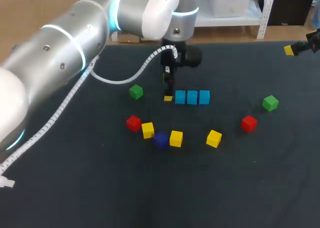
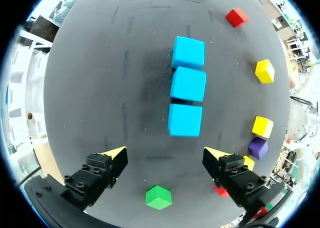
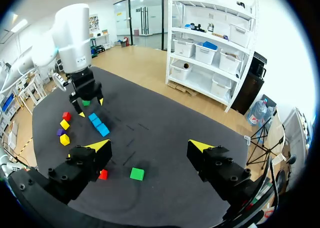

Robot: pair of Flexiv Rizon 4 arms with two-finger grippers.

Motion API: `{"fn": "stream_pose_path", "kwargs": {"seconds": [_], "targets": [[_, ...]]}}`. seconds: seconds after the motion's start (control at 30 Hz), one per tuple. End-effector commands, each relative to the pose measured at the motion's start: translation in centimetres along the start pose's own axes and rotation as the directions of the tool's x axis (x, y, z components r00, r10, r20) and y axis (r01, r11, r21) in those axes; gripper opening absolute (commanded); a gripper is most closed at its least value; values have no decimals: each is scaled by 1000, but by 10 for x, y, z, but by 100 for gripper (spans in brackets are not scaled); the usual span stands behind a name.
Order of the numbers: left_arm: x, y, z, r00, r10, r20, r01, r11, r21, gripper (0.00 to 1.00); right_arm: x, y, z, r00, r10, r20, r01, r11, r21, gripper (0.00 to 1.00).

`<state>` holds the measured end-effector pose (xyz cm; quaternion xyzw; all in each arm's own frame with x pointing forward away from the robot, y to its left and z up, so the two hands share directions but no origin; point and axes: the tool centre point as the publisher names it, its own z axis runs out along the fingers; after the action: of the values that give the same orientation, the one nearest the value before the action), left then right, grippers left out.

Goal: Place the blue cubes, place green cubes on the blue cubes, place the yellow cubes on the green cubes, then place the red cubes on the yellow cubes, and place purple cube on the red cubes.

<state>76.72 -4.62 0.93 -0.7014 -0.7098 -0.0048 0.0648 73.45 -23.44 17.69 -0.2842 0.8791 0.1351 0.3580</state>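
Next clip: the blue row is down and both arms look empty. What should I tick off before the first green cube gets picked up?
1. Three small blue cubes lie in one straight row: ok.
2. Their top faces are bare, ready for stacking: ok.
3. Whether neighbouring blue cubes actually touch: cannot tell.
4. Left gripper open and empty, at the row's end: ok.
5. Right gripper open and empty, away from the cubes: ok.
6. Nearest green cube stands free on the black table with nothing on it; second green cube likewise: ok.
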Motion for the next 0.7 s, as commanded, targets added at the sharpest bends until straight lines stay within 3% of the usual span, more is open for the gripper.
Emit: {"fn": "stream_pose_path", "kwargs": {"seconds": [0.03, 0.33, 0.7], "targets": [[8, -8, -1, 1000, 3, 21, -3, 1000, -19, 100, 0, -1, -1, 1000, -1, 1, 1, 1000, -7, 100], [1, -18, -7, 998, 59, 17, -59, 998, -34, 100, 0, -1, -1, 1000, -1, 1, 1, 1000, -7, 100], [32, -40, -22, 995, 94, -26, -96, 990, -98, 100, 0, -1, -1, 1000, -1, 1, 1, 1000, -7, 100]]}}
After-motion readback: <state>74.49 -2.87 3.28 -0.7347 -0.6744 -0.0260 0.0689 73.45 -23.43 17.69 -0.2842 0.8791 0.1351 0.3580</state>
